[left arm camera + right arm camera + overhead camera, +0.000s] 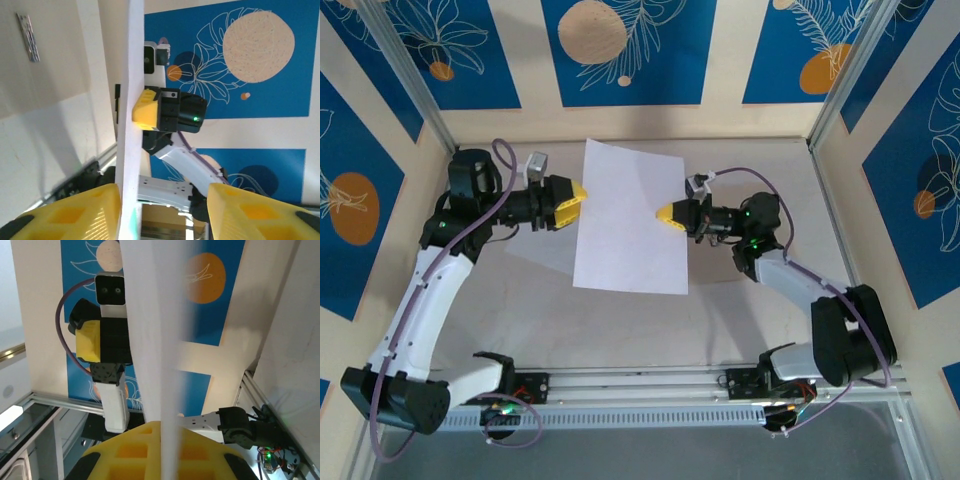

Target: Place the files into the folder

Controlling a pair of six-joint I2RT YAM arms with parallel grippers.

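Right gripper (663, 213) is seen clamped on the right edge of the white sheet (630, 215), which is held raised above the table (760, 300). Whether one sheet or two is gripped cannot be told. The left gripper (578, 194) is placed at the opposite edge with its jaws parted. In the left wrist view the paper lies against one yellow finger (75, 212), while the other finger stands well apart from it.

From above the sheet is shown broad and slightly skewed, with a faint shadow cast beside its lower left corner. In both wrist views it is seen edge-on as a narrow white band, with the opposing gripper visible beyond it. A small metal clip (27, 37) is seen in the left wrist view on a pale tan surface; whether that surface is the folder cannot be told.

The table is plain and pale, bordered at its near edge by an aluminium rail (640, 385). It is enclosed by wall panels (620, 40) printed in blue with white leaf outlines and cream and orange discs.
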